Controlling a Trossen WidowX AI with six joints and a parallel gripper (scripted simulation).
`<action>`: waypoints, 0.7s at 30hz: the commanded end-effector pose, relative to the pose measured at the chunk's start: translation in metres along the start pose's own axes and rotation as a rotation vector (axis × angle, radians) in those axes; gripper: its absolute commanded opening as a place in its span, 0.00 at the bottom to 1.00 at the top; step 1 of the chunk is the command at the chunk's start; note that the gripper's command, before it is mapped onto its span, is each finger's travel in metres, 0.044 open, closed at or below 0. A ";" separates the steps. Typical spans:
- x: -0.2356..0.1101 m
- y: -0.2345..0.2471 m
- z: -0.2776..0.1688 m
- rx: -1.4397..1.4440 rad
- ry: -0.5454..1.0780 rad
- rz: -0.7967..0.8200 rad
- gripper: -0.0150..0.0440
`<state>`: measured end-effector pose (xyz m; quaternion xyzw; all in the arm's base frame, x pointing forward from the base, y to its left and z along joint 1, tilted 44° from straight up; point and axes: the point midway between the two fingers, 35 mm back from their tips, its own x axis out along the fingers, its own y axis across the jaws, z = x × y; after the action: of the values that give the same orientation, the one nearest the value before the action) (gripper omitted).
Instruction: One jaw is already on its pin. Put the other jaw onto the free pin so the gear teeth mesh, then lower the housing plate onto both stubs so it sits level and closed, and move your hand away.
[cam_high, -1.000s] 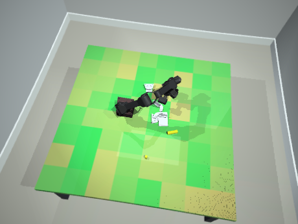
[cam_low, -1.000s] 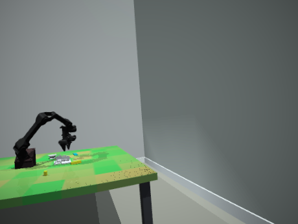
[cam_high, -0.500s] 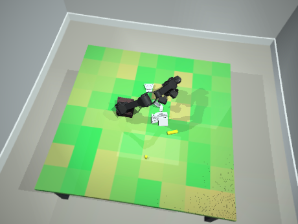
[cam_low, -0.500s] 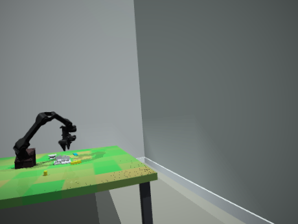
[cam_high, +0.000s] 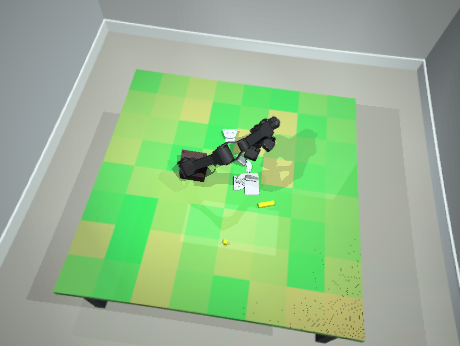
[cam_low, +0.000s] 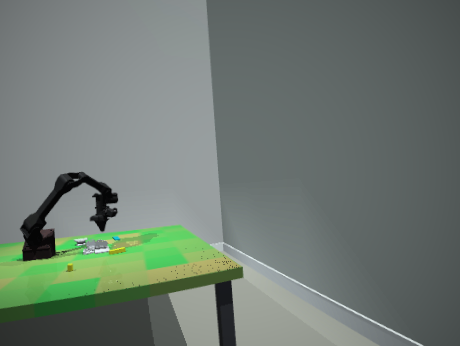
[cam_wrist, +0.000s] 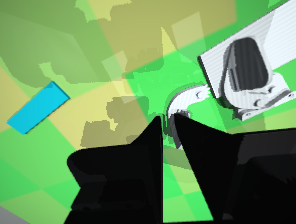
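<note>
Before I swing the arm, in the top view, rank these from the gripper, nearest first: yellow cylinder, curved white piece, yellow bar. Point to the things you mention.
1. Curved white piece (cam_high: 248, 164) (cam_wrist: 186, 100): just below the gripper in the picture.
2. Yellow bar (cam_high: 266, 204) (cam_low: 117, 250): lower right.
3. Yellow cylinder (cam_high: 225, 242) (cam_low: 70, 268): lower left.
</note>
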<state>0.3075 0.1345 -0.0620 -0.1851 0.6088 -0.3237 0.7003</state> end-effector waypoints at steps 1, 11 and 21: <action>-0.002 0.001 0.000 0.005 0.002 0.006 0.25; -0.002 0.001 0.000 0.005 0.002 0.006 0.25; 0.000 0.000 0.000 0.001 0.000 0.001 0.39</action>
<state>0.3078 0.1348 -0.0618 -0.1845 0.6086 -0.3236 0.7006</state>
